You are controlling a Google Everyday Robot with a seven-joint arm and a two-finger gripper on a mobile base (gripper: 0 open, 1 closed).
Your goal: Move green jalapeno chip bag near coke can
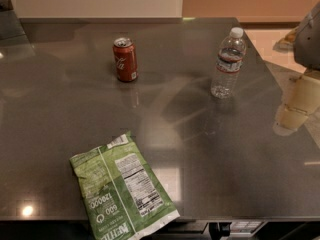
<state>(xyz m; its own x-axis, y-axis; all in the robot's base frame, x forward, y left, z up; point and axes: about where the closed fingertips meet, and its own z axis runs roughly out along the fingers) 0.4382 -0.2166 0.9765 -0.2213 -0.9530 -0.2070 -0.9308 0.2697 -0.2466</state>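
Note:
The green jalapeno chip bag (122,188) lies flat at the table's front left, its white nutrition label facing up and its lower corner reaching over the front edge. The red coke can (125,59) stands upright at the back, left of centre, well away from the bag. My gripper (299,103) shows as a pale shape under a grey arm part at the right edge of the view, over the table's right side. It is far from both the bag and the can and holds nothing that I can see.
A clear plastic water bottle (228,64) with a white cap stands upright at the back right, to the right of the can. The dark glossy table (200,154) ends at a light wall behind and drops off at the right.

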